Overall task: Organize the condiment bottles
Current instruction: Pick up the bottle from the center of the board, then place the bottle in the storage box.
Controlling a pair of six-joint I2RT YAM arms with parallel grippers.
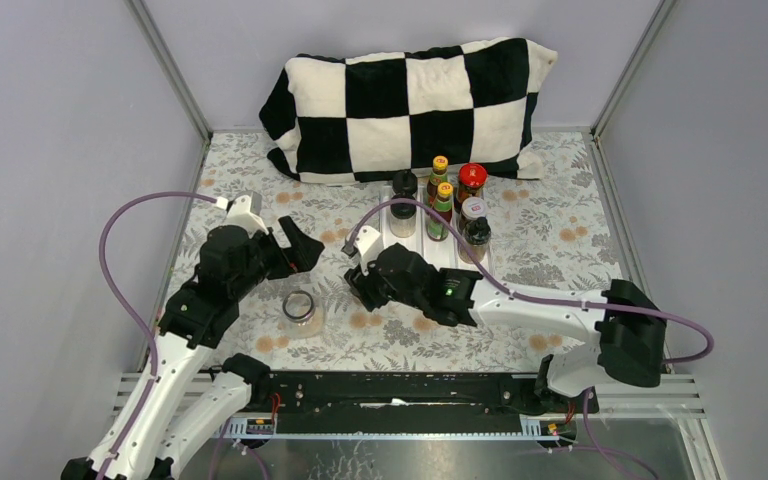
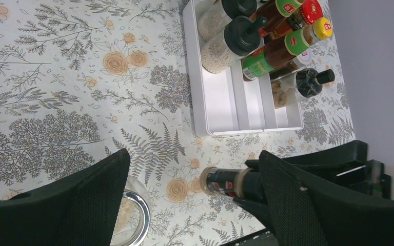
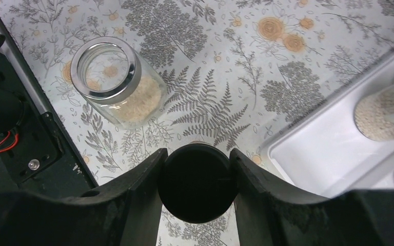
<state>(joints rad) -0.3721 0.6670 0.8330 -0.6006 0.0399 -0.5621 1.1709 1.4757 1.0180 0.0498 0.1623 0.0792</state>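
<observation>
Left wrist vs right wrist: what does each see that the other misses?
Only left wrist: two slim sauce bottles, the red-lidded jar and a black-capped bottle, all in the white tray.
Only right wrist: the black base rail with red wiring.
Both: the open glass jar, the tray, a grain-filled spice jar, and the dark bottle clamped in the right gripper.
</observation>
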